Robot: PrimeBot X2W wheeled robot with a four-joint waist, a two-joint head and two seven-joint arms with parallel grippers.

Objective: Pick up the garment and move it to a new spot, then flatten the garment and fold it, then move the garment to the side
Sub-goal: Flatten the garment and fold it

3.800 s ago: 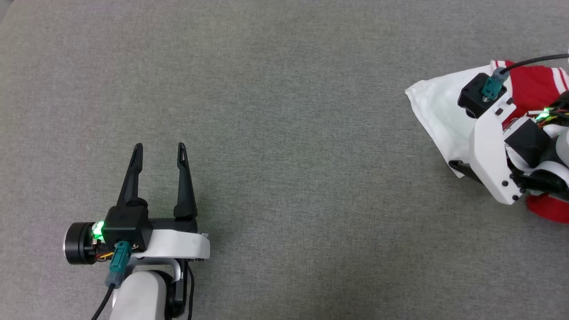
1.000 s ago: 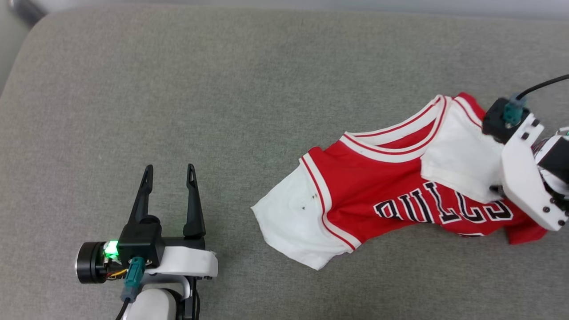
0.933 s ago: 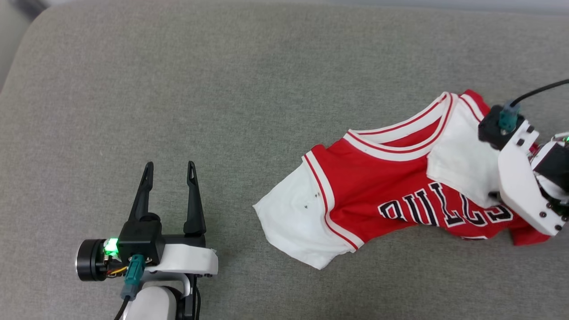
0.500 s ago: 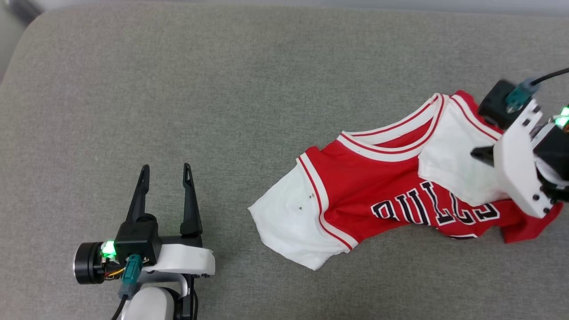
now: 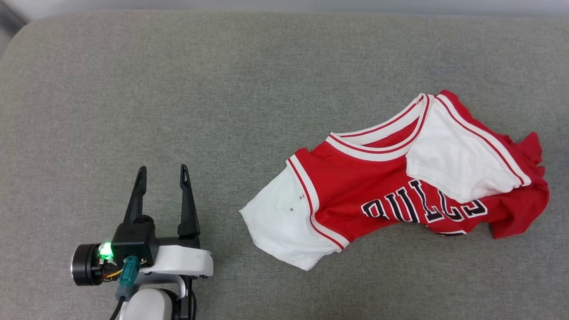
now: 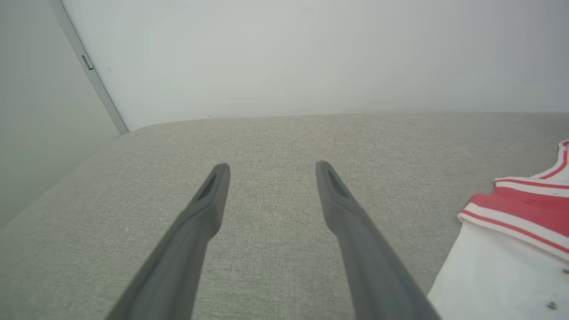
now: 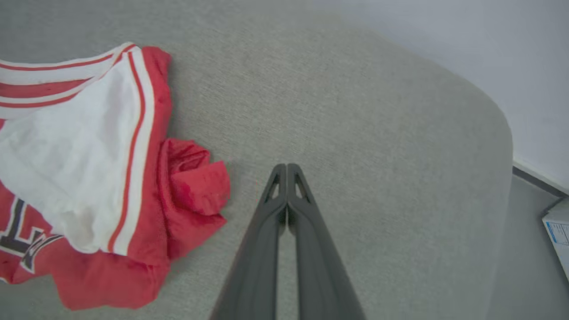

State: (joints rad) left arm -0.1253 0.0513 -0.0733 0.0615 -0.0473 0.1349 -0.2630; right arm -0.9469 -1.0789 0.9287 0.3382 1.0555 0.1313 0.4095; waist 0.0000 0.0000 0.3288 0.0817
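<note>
The garment [image 5: 391,191], a red jersey with white sleeves and black-and-white lettering, lies crumpled on the grey cushion at the right, one white sleeve folded over its chest. Its white sleeve and striped trim [image 6: 511,249] show at the right edge of the left wrist view. My left gripper [image 5: 162,171] stands open at the lower left, apart from the cloth, nothing between its fingers [image 6: 213,195]. In the right wrist view my right gripper [image 7: 286,168] is shut and empty, above bare cushion just right of the garment's [image 7: 111,178] bunched red hem.
The grey cushion [image 5: 222,89] has a rounded left corner and a pale wall behind it [image 6: 311,53]. Its right rounded edge [image 7: 502,146] drops to a floor where a white box corner [image 7: 558,226] lies.
The right gripper let go of the garment, shut, and drew away to the right out of the head view. The garment now lies free. The left gripper kept still; the camera shifted slightly.
</note>
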